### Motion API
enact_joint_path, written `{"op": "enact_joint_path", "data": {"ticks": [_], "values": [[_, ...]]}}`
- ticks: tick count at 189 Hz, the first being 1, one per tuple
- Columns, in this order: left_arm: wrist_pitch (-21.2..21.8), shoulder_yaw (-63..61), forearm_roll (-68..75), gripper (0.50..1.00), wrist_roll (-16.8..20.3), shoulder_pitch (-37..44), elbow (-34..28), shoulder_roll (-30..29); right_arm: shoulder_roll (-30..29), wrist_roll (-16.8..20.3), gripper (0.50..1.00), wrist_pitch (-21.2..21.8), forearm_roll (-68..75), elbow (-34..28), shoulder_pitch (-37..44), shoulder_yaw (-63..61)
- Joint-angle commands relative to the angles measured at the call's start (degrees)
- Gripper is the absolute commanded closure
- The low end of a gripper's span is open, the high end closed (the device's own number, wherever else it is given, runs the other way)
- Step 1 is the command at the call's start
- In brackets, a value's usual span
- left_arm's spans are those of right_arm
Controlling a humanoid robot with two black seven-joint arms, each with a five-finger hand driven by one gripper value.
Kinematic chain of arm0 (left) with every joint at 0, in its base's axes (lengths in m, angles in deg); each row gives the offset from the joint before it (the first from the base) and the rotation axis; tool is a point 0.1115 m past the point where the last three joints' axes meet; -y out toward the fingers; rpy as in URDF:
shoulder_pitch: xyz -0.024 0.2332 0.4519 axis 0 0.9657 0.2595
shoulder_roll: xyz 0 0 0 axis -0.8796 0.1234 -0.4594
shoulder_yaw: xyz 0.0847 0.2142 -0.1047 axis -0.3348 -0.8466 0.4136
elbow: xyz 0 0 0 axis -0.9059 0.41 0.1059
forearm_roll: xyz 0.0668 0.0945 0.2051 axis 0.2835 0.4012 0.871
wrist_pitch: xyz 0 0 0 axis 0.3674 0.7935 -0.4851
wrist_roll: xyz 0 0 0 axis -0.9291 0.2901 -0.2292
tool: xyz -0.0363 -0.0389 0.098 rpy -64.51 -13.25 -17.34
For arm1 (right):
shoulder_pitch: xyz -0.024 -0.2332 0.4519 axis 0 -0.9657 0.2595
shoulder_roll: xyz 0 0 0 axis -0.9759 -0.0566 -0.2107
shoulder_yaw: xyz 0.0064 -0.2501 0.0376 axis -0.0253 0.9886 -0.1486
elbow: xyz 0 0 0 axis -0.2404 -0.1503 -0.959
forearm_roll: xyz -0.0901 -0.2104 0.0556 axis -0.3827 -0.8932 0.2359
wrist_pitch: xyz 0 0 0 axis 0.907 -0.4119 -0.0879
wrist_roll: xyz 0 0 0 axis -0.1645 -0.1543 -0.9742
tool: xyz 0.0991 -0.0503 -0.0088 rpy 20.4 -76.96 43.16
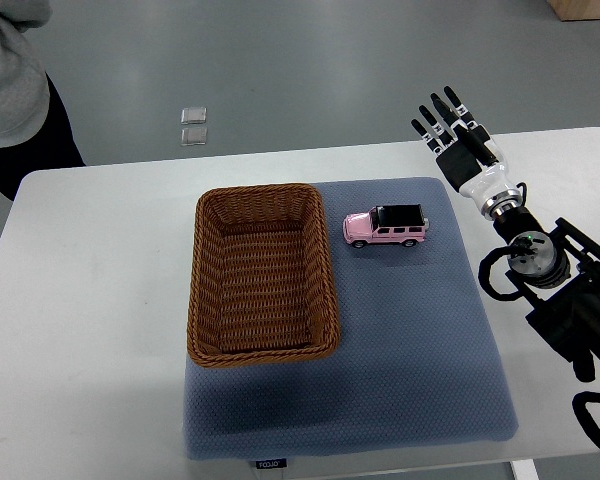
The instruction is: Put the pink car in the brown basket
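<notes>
Brown basket (263,275) empty, on left part of blue mat (410,350). Pink car (385,227) on its wheels just right of basket's far right corner, near mat's far edge. Right hand (453,130) past mat's far right corner, fingers extended, holding nothing. Risks: wheels rolling under sideways contact; basket's rim catching the car.
</notes>
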State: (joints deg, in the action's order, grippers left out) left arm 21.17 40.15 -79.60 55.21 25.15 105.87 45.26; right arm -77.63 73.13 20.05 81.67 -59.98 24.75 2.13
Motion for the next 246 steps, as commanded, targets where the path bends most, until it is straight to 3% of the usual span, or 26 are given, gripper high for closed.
{"op": "enact_joint_path", "data": {"ticks": [1, 71, 97, 105, 106, 135, 158, 206, 246], "values": [[-0.09, 0.0, 0.0, 0.5, 0.0, 0.0, 0.0, 0.0, 0.0, 0.0, 0.591, -0.01, -0.01, -0.07, 0.0, 0.09], [0.17, 0.09, 0.0, 0.5, 0.17, 0.0, 0.08, 0.0, 1.14, 0.44, 0.591, 1.49, -7.74, -0.68, 2.63, 2.9], [0.08, 0.18, 0.0, 0.5, 0.17, 0.0, 0.08, 0.0, 10.45, 1.84, 0.591, 4.47, -29.96, -3.14, 9.57, 13.96], [0.08, 0.18, 0.0, 0.5, 0.17, 0.0, 0.08, 0.0, 10.46, 1.84, 0.591, 4.47, -29.98, -3.14, 9.58, 13.97], [0.08, 0.09, 0.0, 0.5, 0.17, 0.0, 0.08, 0.0, 14.2, 1.93, 0.591, 5.95, -39.98, -5.49, 13.58, 19.37], [-0.09, 0.09, 0.0, 0.5, 0.17, 0.0, 0.17, 0.0, 21.09, 2.02, 0.591, 6.5, -65.47, -14.3, 22.58, 36.2], [-0.09, 0.09, 0.0, 0.5, 0.17, 0.0, 0.08, 0.0, 20.65, 4.83, 0.591, 5.79, -69.97, -15.45, 26.8, 45.35], [-0.09, 0.18, 0.0, 0.5, 0.17, 0.0, 0.08, 0.0, 16.96, 9.4, 0.593, 0.08, -70.85, -13.78, 26.45, 48.6], [-0.09, 0.09, 0.0, 0.5, 0.17, 0.0, 0.0, 0.0, 16.79, 9.93, 0.591, -1.33, -70.85, -12.29, 24.96, 49.13]]}}
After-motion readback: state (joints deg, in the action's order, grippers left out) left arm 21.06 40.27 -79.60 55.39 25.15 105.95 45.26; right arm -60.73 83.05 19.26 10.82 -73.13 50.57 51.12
